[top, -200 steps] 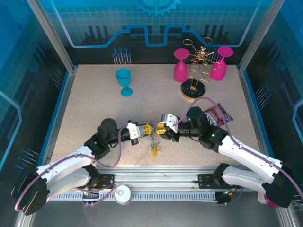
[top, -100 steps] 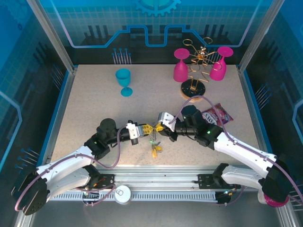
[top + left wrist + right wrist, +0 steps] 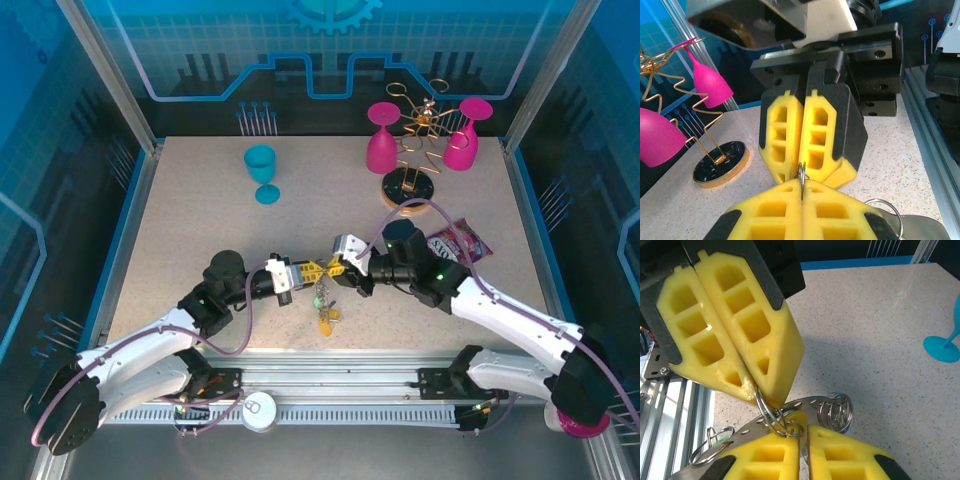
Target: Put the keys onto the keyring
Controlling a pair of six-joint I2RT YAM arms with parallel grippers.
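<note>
Table top [image 3: 200, 250]: beige speckled, matt, stone-look laminate. Keyring [image 3: 771, 415]: thin silvery wire rings on a flat grey metal band, smooth, shiny. Keys [image 3: 326, 318]: yellow and green heads look plastic, finish too small to tell. Left gripper [image 3: 801, 187] and right gripper [image 3: 803, 432]: yellow matt moulded pads with cut-out cells, black matt plastic backs. Magenta goblets [image 3: 380, 140] and blue goblet [image 3: 263, 172]: smooth plastic, slight gloss. Rack [image 3: 690, 107]: polished gold wire, dark glossy base. Snack packet [image 3: 458, 243]: glossy crinkled foil.
</note>
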